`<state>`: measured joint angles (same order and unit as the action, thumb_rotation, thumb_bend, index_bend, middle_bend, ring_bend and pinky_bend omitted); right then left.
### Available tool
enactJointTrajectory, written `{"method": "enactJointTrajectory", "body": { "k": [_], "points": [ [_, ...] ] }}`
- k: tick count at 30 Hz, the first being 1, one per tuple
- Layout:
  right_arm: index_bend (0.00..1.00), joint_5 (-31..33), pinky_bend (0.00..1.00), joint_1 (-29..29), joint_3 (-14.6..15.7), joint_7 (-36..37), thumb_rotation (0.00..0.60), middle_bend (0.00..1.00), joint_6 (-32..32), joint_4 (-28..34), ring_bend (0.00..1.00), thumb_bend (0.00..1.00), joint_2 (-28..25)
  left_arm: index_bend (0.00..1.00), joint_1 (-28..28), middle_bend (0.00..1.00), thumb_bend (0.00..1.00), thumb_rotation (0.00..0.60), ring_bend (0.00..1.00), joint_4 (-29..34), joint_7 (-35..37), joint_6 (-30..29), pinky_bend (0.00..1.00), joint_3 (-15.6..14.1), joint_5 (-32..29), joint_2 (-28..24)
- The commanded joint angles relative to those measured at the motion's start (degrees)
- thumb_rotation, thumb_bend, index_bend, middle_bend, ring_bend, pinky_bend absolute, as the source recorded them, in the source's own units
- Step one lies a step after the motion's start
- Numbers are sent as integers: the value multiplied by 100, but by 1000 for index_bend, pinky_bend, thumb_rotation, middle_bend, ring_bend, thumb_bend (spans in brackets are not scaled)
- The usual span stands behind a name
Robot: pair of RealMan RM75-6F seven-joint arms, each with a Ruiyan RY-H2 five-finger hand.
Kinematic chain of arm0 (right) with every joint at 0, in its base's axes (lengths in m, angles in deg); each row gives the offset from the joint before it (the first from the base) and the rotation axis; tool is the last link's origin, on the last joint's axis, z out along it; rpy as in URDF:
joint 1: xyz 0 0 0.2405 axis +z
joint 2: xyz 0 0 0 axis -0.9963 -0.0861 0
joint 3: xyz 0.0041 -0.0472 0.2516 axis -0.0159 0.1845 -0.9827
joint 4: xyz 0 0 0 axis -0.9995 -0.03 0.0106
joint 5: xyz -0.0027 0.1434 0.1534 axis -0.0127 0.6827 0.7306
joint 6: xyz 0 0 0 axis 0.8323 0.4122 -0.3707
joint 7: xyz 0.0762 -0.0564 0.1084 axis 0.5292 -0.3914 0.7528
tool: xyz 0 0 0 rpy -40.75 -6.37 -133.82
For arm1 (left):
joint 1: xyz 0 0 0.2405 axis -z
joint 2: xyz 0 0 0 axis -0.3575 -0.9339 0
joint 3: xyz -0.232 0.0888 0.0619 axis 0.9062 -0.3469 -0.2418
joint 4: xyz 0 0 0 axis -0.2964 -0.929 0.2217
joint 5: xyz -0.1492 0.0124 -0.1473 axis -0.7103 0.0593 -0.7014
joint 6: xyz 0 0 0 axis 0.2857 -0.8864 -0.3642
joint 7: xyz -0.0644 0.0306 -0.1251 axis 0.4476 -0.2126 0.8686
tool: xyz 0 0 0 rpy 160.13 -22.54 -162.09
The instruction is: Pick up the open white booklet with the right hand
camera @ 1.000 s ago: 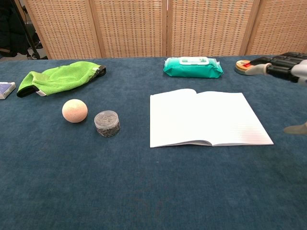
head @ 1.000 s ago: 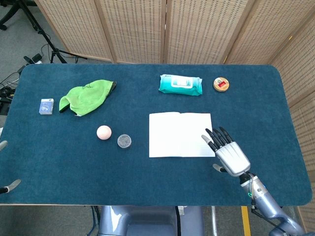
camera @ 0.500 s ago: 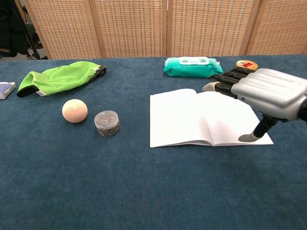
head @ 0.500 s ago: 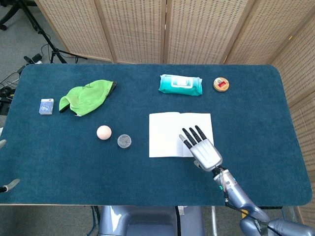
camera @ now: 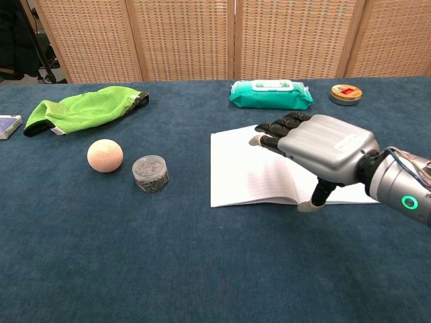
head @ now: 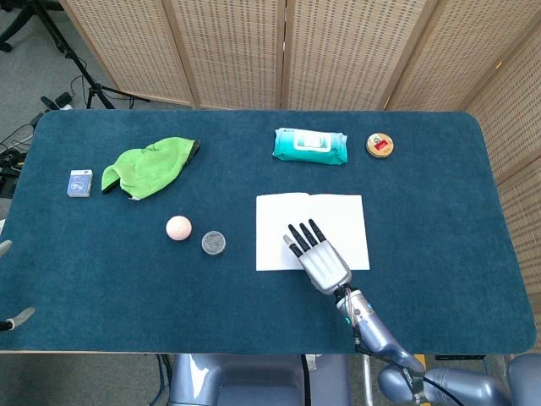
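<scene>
Silver-backed right hand (head: 319, 262), palm down, fingers (camera: 279, 127) extended and slightly apart, holding nothing; poised over the open white booklet (head: 275, 241), dark fingertips reaching across its middle. Whether the hand touches the page cannot be told. In the chest view the thumb points down at the booklet's near edge.

Open white booklet: lies flat on the tabletop (head: 439, 194), right of centre, pages up, partly covered by the hand.

Small clear round container (head: 214, 243): just left of the booklet.

Peach ball (head: 178, 227): beside the container, further left.

Green cloth (head: 148, 167): crumpled, toward the far left.

Small blue box (head: 79, 183): near the left edge.

Teal wipes pack (head: 309, 145): beyond the booklet.

Round tin with red label (head: 380, 145): right of the wipes pack.

Left hand (head: 10, 321): only a few fingertips show at the left margin; state cannot be told.
</scene>
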<state>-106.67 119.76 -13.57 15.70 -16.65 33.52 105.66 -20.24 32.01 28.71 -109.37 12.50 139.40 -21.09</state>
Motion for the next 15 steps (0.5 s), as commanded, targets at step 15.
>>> {"method": "enactJointTrajectory", "body": {
  "k": [15],
  "points": [
    [0, 815, 0, 462, -81, -335, 600, 0, -14, -617, 0, 124, 682, 0, 52, 0, 0, 600, 0, -45, 211, 153, 0, 56, -172, -71]
  ]
}}
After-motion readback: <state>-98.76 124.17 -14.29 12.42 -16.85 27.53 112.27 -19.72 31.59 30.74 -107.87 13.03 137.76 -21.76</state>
